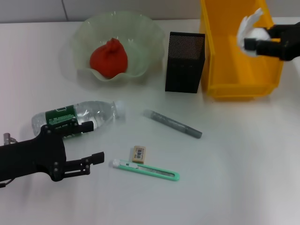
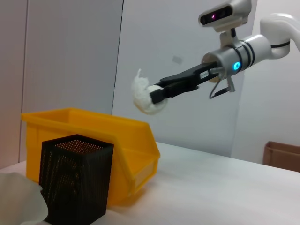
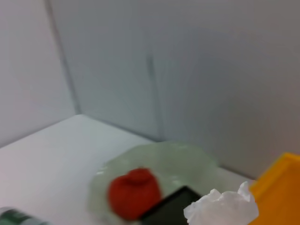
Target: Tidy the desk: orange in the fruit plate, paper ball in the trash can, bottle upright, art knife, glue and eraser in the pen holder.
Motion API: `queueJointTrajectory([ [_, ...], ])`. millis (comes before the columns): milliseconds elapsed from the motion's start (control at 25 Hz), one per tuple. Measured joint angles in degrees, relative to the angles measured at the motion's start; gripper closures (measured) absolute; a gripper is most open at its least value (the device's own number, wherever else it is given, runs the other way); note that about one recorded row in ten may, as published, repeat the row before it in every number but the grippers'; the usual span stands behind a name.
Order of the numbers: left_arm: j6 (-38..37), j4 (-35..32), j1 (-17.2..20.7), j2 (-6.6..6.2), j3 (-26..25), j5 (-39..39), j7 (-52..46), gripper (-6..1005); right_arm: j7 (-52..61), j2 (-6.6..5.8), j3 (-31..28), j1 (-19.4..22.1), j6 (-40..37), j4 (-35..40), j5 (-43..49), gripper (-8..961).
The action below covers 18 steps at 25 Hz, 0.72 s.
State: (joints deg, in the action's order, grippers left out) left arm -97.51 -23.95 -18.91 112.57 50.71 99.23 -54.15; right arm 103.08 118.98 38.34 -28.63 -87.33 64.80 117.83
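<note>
Paper ball (image 1: pixel 249 29) between right fingers (image 1: pixel 251 44)

colours and patterns on the bench

the bench (image 1: pixel 243 178) is plain white. the fruit plate (image 1: pixel 150 33) is pale translucent green, and the orange (image 1: pixel 108 58) in it reads red-orange. the pen holder (image 1: pixel 184 62) is black with a fine mesh pattern. the trash can (image 1: pixel 234 70) is bright yellow. the paper ball (image 1: pixel 249 29) is white, set against the black right gripper (image 1: pixel 253 43). the bottle (image 1: pixel 75 118) is clear, with a dark green label printed in white and a pale cap. the glue (image 1: pixel 172 123) is grey. the eraser (image 1: pixel 139 153) is tan with a white label. the art knife (image 1: pixel 146 169) is mint green with a white tip. the left gripper (image 1: pixel 91 143) is black.
</note>
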Motion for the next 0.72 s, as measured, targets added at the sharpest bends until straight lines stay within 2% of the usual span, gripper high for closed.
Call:
queueJointTrajectory([
  [200, -0.6, 0.0, 0.0, 0.06, -0.5, 0.0, 0.0, 200, 0.1, 0.02, 0.5, 0.0, 7.7, -3.0, 0.3, 451],
  [520, -1.3, 0.1, 0.4, 0.07, -1.2, -0.1, -0.1, 199, -0.8, 0.06, 2.7, -1.1, 13.1, -5.3, 0.5, 447],
  [720, -1.7, 0.0, 0.4, 0.04, -1.3, -0.1, -0.2, 199, -0.7, 0.22, 2.5, -0.8, 15.1, -5.4, 0.0, 277],
])
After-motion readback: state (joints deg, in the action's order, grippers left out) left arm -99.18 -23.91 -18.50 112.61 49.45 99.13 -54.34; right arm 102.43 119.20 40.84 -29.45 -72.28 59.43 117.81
